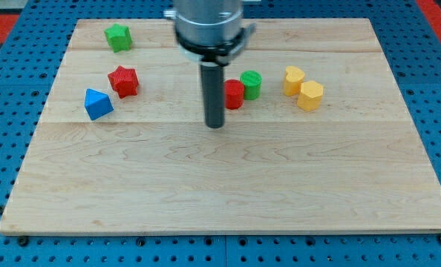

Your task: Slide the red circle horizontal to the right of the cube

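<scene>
The red circle [234, 95] stands on the wooden board [228, 185] just above the middle, touching a green circle [251, 84] on its upper right. My tip [215, 124] rests on the board just left of and slightly below the red circle; the rod partly hides the circle's left side. The blue block [97, 104], cube-like with a pointed top, sits at the view's left.
A red star-shaped block [123, 81] sits just above and right of the blue block. A green star-shaped block [118, 37] is at the top left. Two yellow blocks [295, 80] [310, 96] touch each other right of the green circle.
</scene>
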